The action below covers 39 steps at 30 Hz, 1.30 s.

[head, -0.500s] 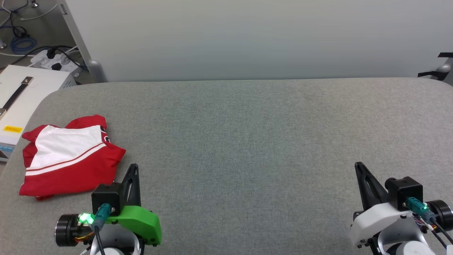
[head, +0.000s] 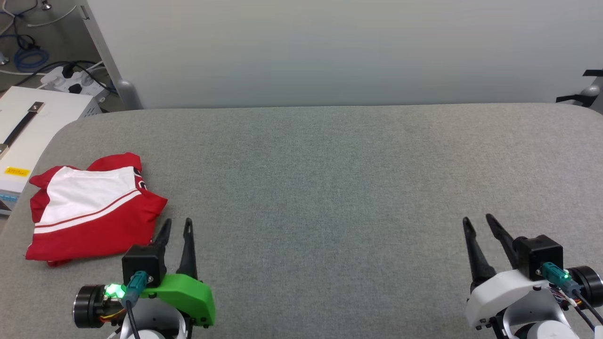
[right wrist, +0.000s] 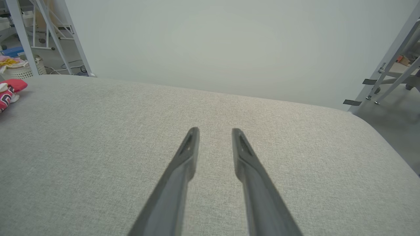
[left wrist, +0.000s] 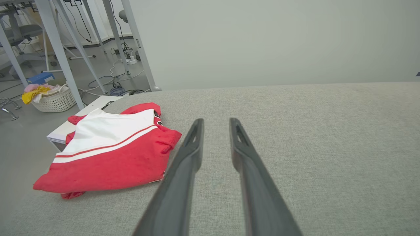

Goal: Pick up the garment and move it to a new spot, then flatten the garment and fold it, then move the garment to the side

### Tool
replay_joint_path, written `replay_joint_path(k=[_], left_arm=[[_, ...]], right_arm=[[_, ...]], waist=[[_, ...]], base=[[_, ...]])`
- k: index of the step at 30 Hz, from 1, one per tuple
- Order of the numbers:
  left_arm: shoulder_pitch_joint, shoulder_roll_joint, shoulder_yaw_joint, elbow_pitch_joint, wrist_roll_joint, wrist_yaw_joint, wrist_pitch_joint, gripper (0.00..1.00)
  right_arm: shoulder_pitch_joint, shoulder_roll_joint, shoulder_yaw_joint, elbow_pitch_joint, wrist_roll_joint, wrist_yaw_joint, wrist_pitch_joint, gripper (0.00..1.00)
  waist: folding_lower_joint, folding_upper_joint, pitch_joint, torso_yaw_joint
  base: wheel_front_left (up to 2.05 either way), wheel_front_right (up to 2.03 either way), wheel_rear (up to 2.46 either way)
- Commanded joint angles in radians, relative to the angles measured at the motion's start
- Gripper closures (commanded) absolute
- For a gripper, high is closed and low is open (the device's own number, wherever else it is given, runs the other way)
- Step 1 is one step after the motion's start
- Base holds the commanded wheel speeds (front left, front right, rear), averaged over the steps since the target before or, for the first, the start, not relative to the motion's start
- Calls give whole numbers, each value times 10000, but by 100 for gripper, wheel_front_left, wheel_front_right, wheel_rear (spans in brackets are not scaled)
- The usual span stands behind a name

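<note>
Garment (head: 94,212) is lying in a loosely folded bundle at the far left of the grey padded table (head: 330,188), close to its left edge. We are seeing a white sleeve panel on top, a red-and-white stripe under it and red cloth below. Beyond that edge a white box (head: 28,122) is sitting beside the table, and a power strip (head: 70,80) with cables is lying on the floor behind it. In the left wrist view a white basket (left wrist: 54,98) of cloths is standing on the floor farther off. Just right of the garment's near corner we are holding our left gripper (head: 177,221) over the table. Its two dark fingers are standing apart with a clear gap, gripping nothing, beside the cloth but apart from it. Moving right, the table's grey fabric is running across the middle, with a pale wall panel (head: 330,47) behind it. At the far right we are holding our right gripper (head: 478,219), its fingers likewise spread and empty, well apart from the garment.
</note>
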<state>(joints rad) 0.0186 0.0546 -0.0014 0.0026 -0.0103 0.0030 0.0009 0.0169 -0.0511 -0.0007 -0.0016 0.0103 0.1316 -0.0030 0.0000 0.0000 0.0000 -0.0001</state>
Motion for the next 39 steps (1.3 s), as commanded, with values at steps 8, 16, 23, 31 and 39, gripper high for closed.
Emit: replay_joint_path(k=[8,16,23,31,39], left_arm=[[-31,-3,-106,-24,-11,155,-154,0],[-62,-1,-228,-45,-2,304,-319,0],[-68,15,-342,-80,8,426,-461,0],[-57,30,-462,-122,-20,540,-631,0],[-46,26,-536,-155,-114,579,-797,0]], right_arm=[[-9,1,-125,-32,131,-1,-152,0],[1,1,-240,-129,341,-1,-314,0],[39,2,-305,-260,568,-2,-455,0],[123,2,-359,-414,825,-2,-622,0],[192,3,-441,-511,1046,-3,-785,0]], waist=[[0,0,23,0],[0,0,41,1],[0,0,43,0],[0,0,33,5],[0,0,25,25]], base=[[0,0,0],[0,0,0],[0,0,0],[0,0,0],[0,0,0]])
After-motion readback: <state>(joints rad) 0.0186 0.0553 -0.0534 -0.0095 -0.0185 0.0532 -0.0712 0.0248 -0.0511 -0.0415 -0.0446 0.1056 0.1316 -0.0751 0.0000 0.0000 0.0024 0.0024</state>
